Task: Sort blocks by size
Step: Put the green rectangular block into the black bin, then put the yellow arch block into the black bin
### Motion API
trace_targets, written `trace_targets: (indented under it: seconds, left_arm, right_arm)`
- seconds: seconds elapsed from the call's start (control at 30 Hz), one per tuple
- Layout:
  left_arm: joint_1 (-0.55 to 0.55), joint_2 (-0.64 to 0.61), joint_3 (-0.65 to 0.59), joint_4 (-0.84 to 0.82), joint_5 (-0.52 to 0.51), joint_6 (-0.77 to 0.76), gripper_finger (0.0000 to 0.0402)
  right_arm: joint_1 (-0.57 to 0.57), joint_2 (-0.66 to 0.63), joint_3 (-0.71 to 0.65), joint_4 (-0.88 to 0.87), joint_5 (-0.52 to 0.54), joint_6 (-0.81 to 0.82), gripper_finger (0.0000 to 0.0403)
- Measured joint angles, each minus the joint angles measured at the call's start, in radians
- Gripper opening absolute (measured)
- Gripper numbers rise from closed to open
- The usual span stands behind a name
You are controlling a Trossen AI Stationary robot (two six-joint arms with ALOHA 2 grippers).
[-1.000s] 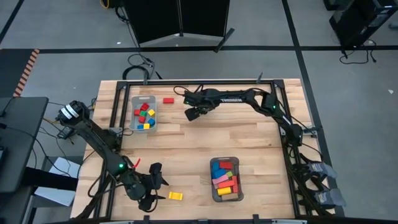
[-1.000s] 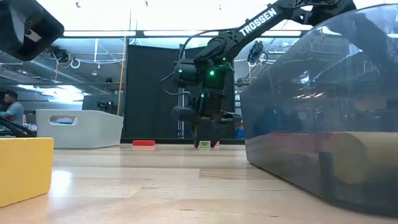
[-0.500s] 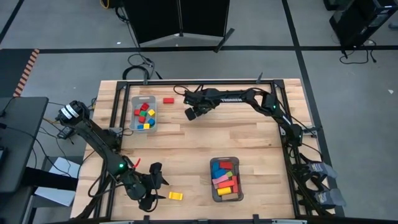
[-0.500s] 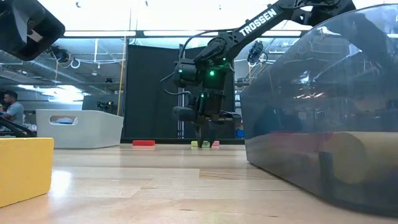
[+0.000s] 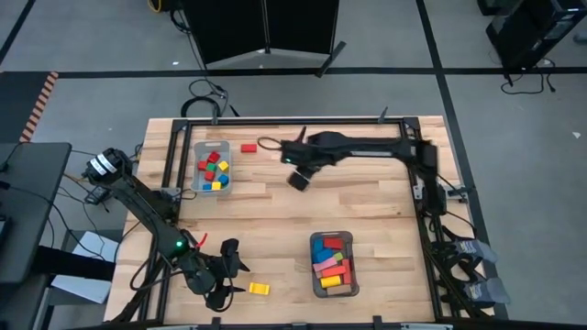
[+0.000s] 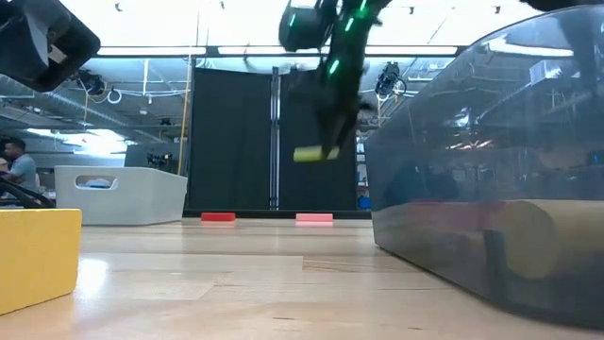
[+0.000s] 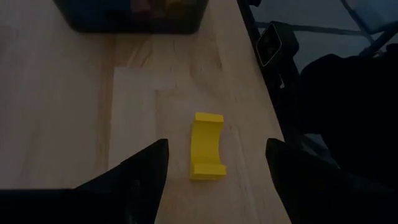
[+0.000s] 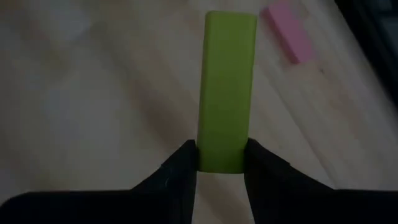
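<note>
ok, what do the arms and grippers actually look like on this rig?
Both arms are dark, slim and jointed. The right arm carries green indicator lights in the low view; the left arm shows a small green light and trailing cables at its base. The right gripper and left gripper each have two dark, flat fingers.

One camera looked straight down on the whole tabletop (image 5: 275, 206); another sat level at its surface; both wrist cameras peered close past their fingers.
</note>
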Motion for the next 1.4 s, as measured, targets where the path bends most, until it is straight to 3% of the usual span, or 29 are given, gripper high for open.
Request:
trace_targets:
  seconds: [0.13,0.27,0.43,0.6,0.73,0.9,1.03,1.2,1.4]
  left_arm:
    - [0.000,0.000,0.000,-0.002,0.000,-0.011,0.0278]
    - [0.000,0.000,0.000,-0.001,0.003,-0.017,0.0278]
    - [-0.001,0.000,0.000,-0.007,0.023,-0.019,0.0278]
    - [-0.001,0.031,0.000,-0.010,0.059,-0.015,0.0279]
    - [0.009,0.079,0.010,0.017,0.096,-0.023,0.0279]
    - [0.017,0.174,0.056,0.033,0.098,-0.022,0.0279]
    - [0.017,0.266,0.098,0.029,0.101,-0.018,0.0279]
    - [0.023,0.358,0.133,0.029,0.076,-0.019,0.0279]
    - [0.040,0.437,0.148,0.035,0.059,-0.051,0.0278]
  right_arm:
    - [0.121,-0.150,0.003,-0.192,-0.080,-0.112,0.0113]
    - [0.301,-0.279,-0.070,-0.282,-0.207,-0.119,0.0113]
    - [0.569,-0.408,-0.226,-0.208,-0.291,0.063,0.0113]
    - [0.730,-0.425,-0.395,0.055,-0.181,0.234,0.0114]
    - [0.761,-0.387,-0.472,0.214,-0.164,0.265,0.0175]
    - [0.745,-0.372,-0.481,0.193,-0.115,0.285,0.0285]
    - [0.743,-0.393,-0.480,0.217,-0.088,0.265,0.0344]
    - [0.743,-0.395,-0.479,0.234,-0.075,0.244,0.0363]
    - [0.744,-0.395,-0.479,0.266,-0.069,0.230,0.0344]
